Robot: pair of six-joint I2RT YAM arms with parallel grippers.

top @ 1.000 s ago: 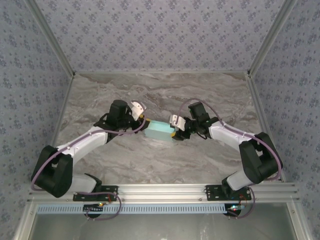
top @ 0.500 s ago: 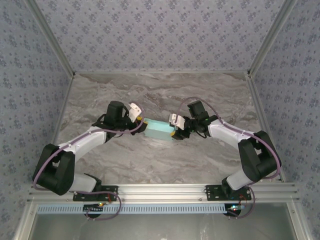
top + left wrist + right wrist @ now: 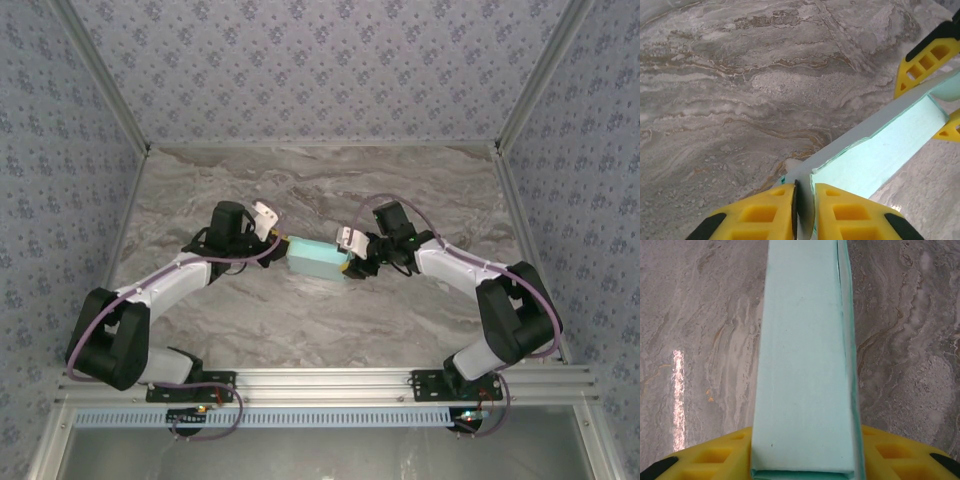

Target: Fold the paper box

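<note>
Left fingers (image 3: pixel 760 210) (cropped by frame) pinch the paper box (image 3: pixel 880 150) flap.

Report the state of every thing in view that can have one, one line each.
paper box: folded into a rectangular box, held between the two grippers, one at each end.
left gripper: fingers nearly together, pinching a thin card edge of the paper box.
right gripper: closed across the end of the paper box, fingers on either side.
</note>
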